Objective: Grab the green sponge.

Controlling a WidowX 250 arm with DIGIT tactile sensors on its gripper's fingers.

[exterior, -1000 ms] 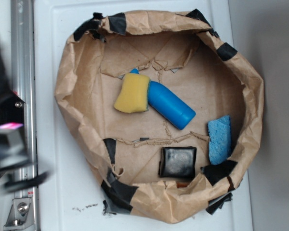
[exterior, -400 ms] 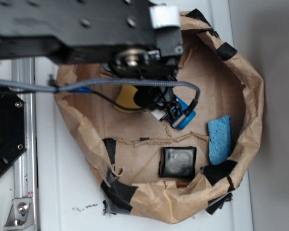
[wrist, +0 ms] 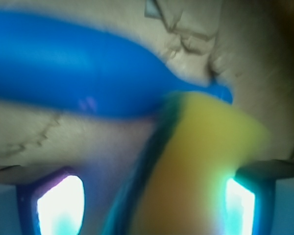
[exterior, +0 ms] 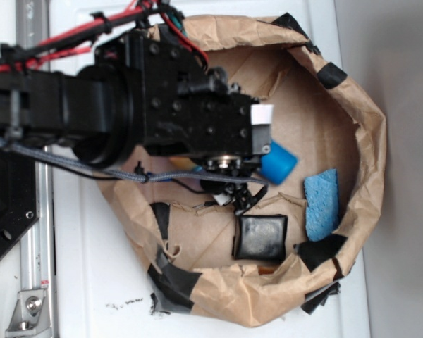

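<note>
Writing: none readable.
Count: 1 green sponge (wrist: 196, 166), 1 blue bottle (exterior: 278, 162), 1 blue sponge (exterior: 321, 204), 1 black block (exterior: 261, 236), all inside 1 paper basket (exterior: 370, 141).
Gripper (wrist: 147, 196): fingers (wrist: 59, 203) spread wide, the sponge between them; contact unclear.
Sponge place: just beside the bottle.

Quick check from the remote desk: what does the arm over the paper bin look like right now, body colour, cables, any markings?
The arm is matte black, blocky, with visible screw heads. Red wires run along its top, and a grey braided cable hangs beneath. A small white label sits near the wrist end. In the wrist view, the fingers appear dark-edged and glare bright.
</note>
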